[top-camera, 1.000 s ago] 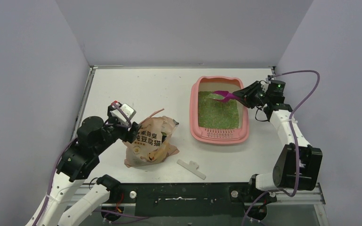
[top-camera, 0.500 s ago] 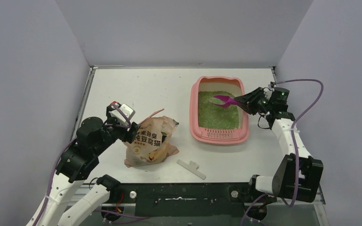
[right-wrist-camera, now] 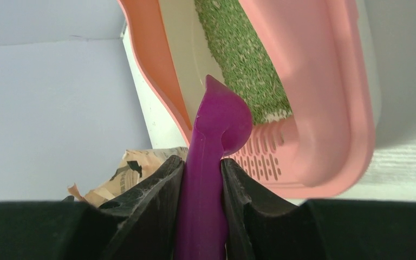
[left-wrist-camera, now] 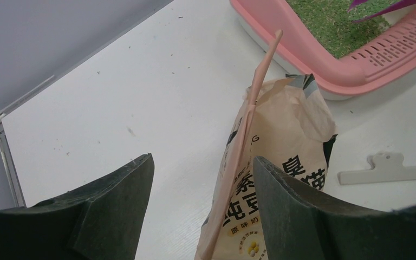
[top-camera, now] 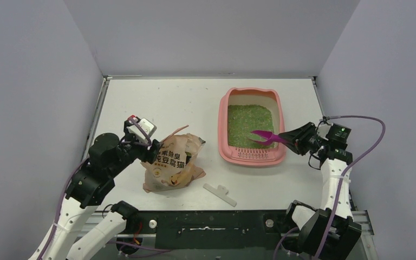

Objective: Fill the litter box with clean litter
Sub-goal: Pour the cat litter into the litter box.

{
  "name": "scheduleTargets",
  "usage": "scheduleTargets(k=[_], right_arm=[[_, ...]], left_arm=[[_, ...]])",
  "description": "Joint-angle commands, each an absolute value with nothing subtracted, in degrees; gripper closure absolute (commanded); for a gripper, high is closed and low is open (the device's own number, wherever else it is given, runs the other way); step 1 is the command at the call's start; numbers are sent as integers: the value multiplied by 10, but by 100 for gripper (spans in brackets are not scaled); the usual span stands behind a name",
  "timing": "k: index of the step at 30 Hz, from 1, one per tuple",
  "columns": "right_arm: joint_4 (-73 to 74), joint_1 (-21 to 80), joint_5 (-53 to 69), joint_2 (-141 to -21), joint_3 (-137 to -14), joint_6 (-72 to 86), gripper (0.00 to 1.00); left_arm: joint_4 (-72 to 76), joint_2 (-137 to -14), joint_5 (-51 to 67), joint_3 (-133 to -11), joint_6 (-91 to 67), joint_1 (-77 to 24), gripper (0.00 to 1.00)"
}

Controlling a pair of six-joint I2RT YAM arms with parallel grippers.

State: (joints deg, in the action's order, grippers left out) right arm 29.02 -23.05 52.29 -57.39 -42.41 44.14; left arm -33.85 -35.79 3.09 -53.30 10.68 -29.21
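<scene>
Top external view: pink rectangular plastic litter box (top-camera: 221,130) sits right of centre, its long axis running away from the arm bases and its slotted strip at the near end. Fine green granular litter (top-camera: 249,122) covers most of its floor. Crumpled tan paper bag (top-camera: 173,162) stands well left of the box. Magenta plastic scoop (top-camera: 264,135) lies crosswise over the near end, bowl leftward, handle clamped in right gripper (top-camera: 288,137). Left gripper (top-camera: 147,150) has its fingers apart, straddling the bag's edge. Right arm is nearer; levelling probably remains.
</scene>
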Motion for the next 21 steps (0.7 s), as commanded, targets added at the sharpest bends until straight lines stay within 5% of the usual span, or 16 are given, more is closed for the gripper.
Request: scheduleTargets(k=[1,12,21], right_arm=[[367,-240,557,-567,-462,381,100],[333,-237,592,-565,-455,420,100],[489,-248,436,-567,-552,296,100]], left_arm=[[-301,-360,46,-549,97,-294,35],[-298,-352,42,-541,98,-294,35],[-308,-345,38,-541,104,-294,35]])
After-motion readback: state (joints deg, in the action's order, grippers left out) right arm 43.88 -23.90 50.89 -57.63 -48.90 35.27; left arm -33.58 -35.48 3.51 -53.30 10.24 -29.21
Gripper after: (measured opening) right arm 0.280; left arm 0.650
